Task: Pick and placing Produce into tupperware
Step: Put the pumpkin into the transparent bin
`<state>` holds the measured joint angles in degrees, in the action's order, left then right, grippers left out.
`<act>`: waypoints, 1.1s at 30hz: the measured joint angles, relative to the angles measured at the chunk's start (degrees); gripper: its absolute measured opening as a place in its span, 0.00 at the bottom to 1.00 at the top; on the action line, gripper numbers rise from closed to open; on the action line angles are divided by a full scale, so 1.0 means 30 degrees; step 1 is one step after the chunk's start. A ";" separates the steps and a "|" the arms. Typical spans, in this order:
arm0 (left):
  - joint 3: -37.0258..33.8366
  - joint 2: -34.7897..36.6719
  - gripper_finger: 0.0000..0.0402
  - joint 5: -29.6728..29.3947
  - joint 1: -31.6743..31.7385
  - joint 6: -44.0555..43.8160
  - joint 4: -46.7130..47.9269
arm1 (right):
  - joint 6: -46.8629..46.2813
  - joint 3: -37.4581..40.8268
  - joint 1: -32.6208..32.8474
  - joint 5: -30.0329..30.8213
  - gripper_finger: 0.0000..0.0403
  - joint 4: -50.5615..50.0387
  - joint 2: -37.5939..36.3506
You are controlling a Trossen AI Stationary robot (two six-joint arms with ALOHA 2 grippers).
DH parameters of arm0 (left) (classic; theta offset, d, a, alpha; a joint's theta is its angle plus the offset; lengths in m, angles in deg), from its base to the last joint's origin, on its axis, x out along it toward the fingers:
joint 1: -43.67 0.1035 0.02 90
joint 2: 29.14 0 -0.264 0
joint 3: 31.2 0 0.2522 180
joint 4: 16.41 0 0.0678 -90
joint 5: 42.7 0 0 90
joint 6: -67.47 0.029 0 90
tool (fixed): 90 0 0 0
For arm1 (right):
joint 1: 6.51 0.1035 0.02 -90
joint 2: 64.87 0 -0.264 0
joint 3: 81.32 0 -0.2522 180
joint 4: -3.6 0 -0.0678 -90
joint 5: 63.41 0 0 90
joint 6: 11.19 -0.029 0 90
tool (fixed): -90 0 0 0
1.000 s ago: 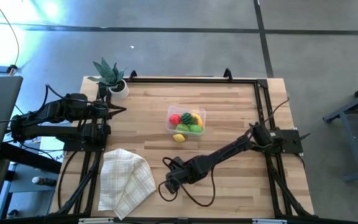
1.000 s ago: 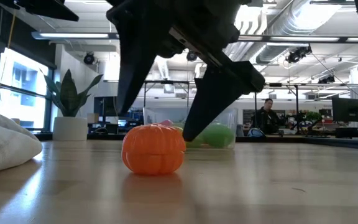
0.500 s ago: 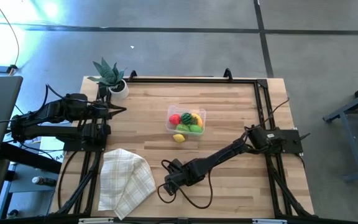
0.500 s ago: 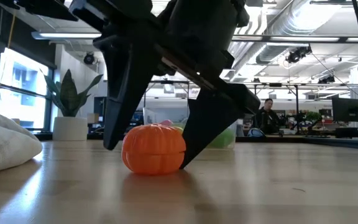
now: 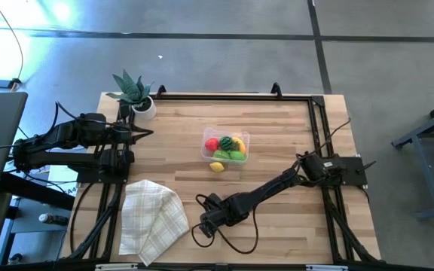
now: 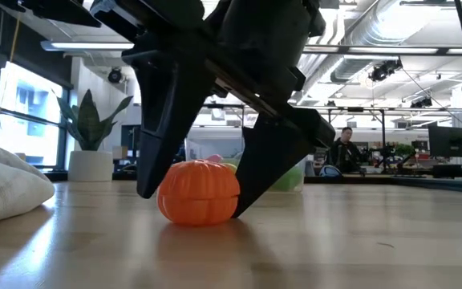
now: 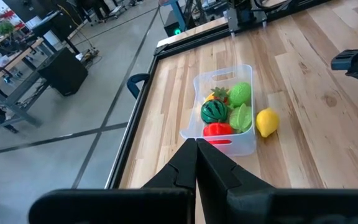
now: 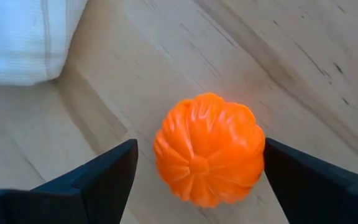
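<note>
currently the right claw (image 8: 194, 180) is spread wide around the orange pumpkin (image 8: 208, 156) at frame centre, nothing gripped; an off-centre squeeze could roll it across the tabletop (image 8: 328, 74).

Open-plan lab; exposed ceiling ducts (image 6: 375, 32), workbenches (image 6: 423, 164).

One tupperware (image 5: 225, 146) – one orange pumpkin (image 6: 198, 193)

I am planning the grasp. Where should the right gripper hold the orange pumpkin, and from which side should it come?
Grip the orange pumpkin across its widest middle, coming from above. It sits upright and alone on the table, and its round ribbed sides already lie between the open right gripper fingers.
</note>
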<state>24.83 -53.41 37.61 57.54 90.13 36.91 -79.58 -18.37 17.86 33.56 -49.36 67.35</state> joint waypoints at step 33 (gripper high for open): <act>0.0000 0.0000 0.00 0.0000 0.0000 0.0000 -0.0007 | 0.0601 0.0058 -0.0026 0.0092 0.57 0.0005 0.0036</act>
<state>24.83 -53.41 37.61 57.54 90.13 36.88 -77.78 -18.19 17.79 33.84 -49.34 67.46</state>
